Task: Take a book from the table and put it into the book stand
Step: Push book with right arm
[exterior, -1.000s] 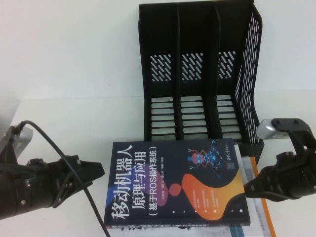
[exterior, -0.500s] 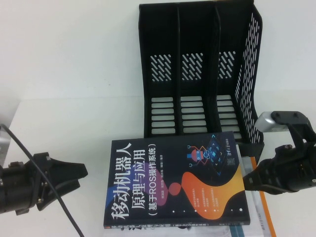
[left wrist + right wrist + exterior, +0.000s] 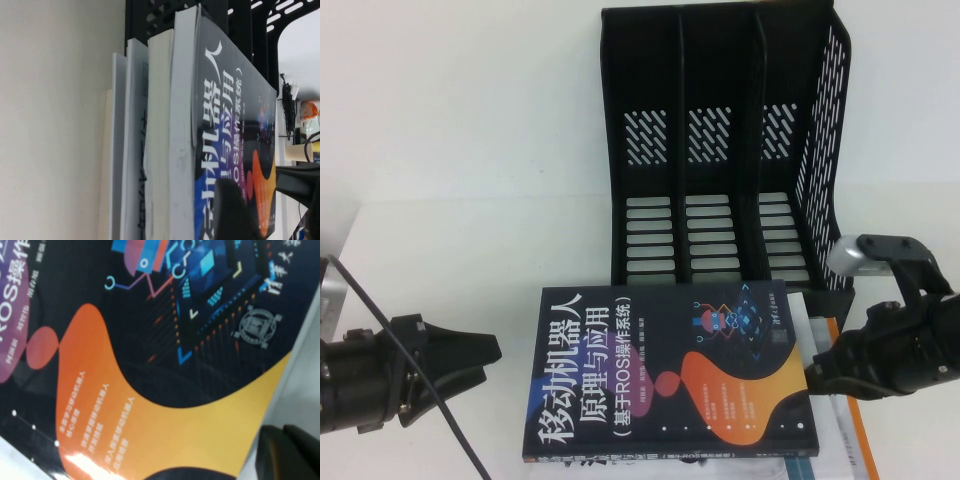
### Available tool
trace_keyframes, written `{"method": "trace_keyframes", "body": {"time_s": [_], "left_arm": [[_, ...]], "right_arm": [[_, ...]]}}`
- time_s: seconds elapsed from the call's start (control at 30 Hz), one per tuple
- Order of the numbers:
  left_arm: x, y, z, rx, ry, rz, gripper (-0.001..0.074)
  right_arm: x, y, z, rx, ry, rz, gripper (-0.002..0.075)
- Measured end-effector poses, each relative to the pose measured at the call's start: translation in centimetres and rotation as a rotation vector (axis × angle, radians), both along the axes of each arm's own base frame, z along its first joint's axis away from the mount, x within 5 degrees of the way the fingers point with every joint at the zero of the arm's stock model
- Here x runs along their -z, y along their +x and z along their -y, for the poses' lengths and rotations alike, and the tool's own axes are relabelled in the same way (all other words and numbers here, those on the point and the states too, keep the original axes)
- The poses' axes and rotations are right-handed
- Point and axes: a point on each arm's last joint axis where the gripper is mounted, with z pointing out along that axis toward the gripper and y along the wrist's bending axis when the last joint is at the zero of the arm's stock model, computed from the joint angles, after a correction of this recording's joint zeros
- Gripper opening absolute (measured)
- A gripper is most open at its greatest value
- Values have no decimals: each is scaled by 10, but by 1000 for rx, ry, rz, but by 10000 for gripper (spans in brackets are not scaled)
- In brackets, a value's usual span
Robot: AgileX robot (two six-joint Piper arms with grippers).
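Left gripper (image 3: 485,358): near-left of the table (image 3: 470,260), low over the surface, its two dark fingers spread apart with nothing between them, tips aimed right toward the book's left edge and a little short of it. Cable (image 3: 415,385): black, running across the left arm. Book (image 3: 672,372): black cover, large white Chinese title, orange and purple patches, small robot graphic; lies flat, cover up, at the near centre, topmost of a pile. The left wrist view shows the book (image 3: 232,140) resting on several other volumes with pale page edges (image 3: 135,150). Book stand (image 3: 725,150): black, three upright slots, perforated back and right wall, at the far centre-right, its front edge just beyond the book's far edge; all slots hold nothing. Orange-edged book (image 3: 855,420): sticks out at the pile's right side. Right gripper (image 3: 817,372): near-right, at the book's right edge; its fingers are closed with nothing between them.
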Motion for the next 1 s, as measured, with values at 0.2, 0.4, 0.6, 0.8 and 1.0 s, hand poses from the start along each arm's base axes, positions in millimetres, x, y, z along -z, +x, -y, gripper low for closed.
{"method": "trace_keyframes", "body": {"time_s": [0.2, 0.4, 0.6, 0.8, 1.0], "left_arm": [[0, 0, 0, 0, 1, 5, 310], [0, 0, 0, 0, 1, 5, 325], [1, 1, -1, -14, 13, 2, 461], [9, 14, -4, 26, 29, -34, 526], [21, 37, -7, 81, -23, -86, 530]], "right_arm": [[0, -3, -12, -30, -5, 17, 5], [0, -8, -25, -57, -9, 42, 5], [0, -7, -26, -54, -9, 47, 5], [0, -5, -25, -36, -17, 70, 5], [0, -4, -25, -29, -20, 76, 5]]}}
